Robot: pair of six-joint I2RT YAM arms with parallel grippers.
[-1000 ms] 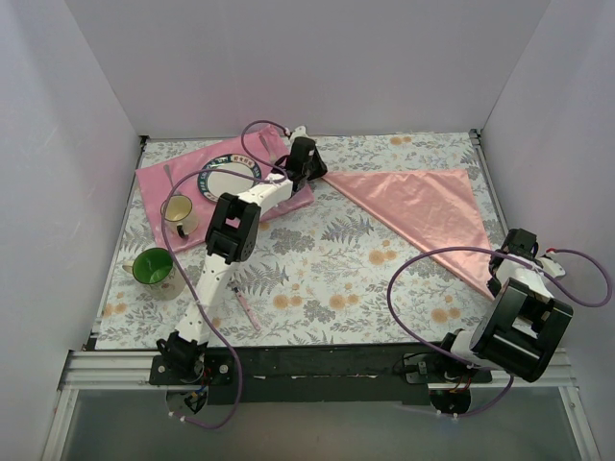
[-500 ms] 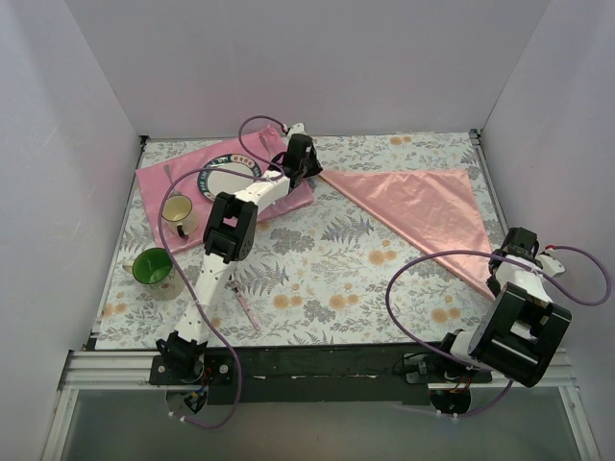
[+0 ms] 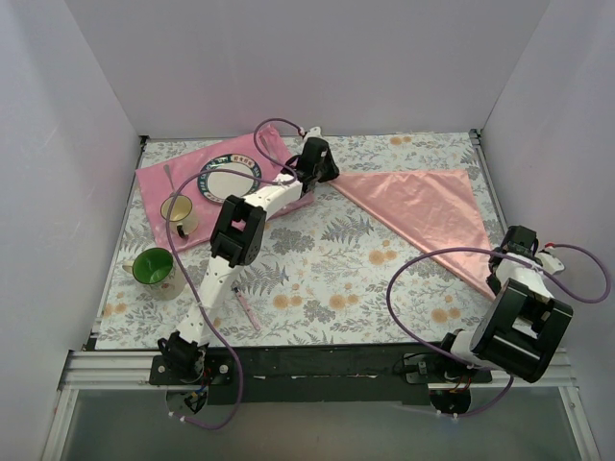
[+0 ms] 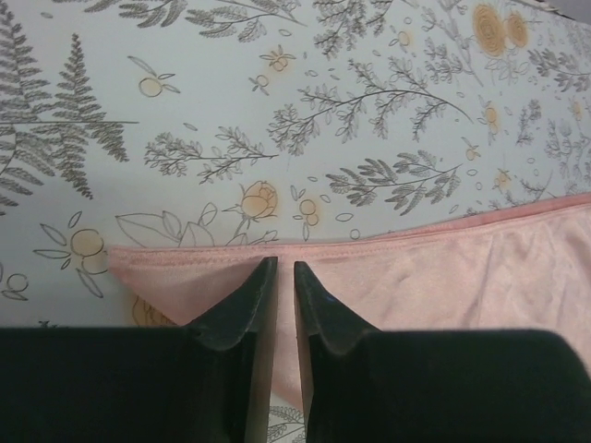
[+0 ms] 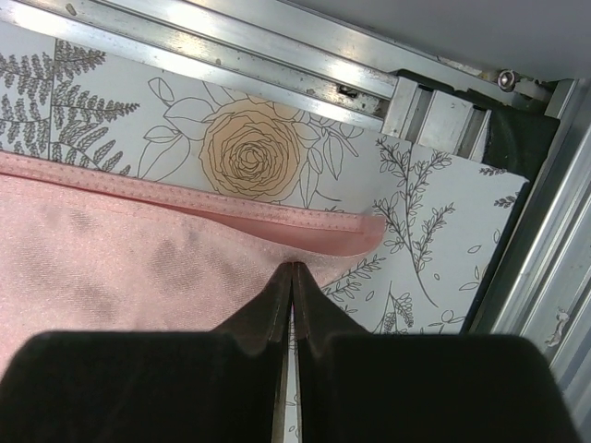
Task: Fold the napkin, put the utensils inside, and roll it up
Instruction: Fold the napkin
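The pale salmon napkin (image 3: pixel 423 206) lies folded in a triangle on the right of the table. My left gripper (image 3: pixel 325 173) hovers over its left corner; in the left wrist view its jaws (image 4: pixel 285 265) stand a narrow gap apart, with the napkin (image 4: pixel 443 268) flat beneath. My right gripper (image 3: pixel 500 276) sits at the napkin's near corner. In the right wrist view it (image 5: pixel 292 266) is pinched shut on the napkin (image 5: pixel 111 258) at its folded edge. A thin pinkish utensil (image 3: pixel 248 309) lies near the front. A spoon (image 3: pixel 169 176) lies on the mat.
A hot-pink mat (image 3: pixel 154 187) at the back left carries a plate (image 3: pixel 229 178) and a yellow mug (image 3: pixel 179 211). A green mug (image 3: pixel 152 269) stands at the left. The metal rail (image 5: pixel 277 46) and table corner are close to my right gripper.
My left gripper has moved slightly right, still at the napkin's left corner. The right arm has hardly moved.
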